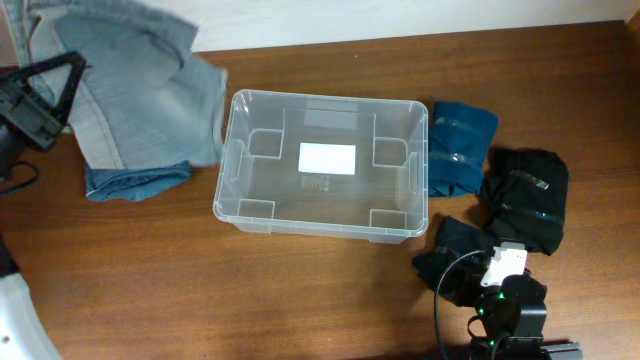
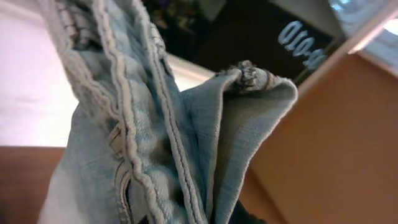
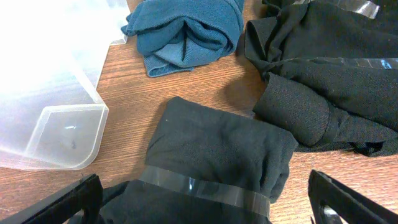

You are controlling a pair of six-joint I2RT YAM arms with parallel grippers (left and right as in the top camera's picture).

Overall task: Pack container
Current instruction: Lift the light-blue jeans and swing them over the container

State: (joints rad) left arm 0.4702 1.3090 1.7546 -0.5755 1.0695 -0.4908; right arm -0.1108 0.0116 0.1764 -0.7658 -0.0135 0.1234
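While denim (image 1: 140, 90) bunches, clear rectangular container (image 1: 320, 195)

Overhead looks straight down; the close right wrist shares its container (image 3: 68, 140) corner and black bundle (image 1: 452, 248).

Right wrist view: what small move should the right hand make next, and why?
Probably lower the right hand straight down onto the taped black bundle. Its fingers stand wide apart on either side of that bundle and grip nothing, and the clear container beside it holds nothing, so a first item needs picking up.
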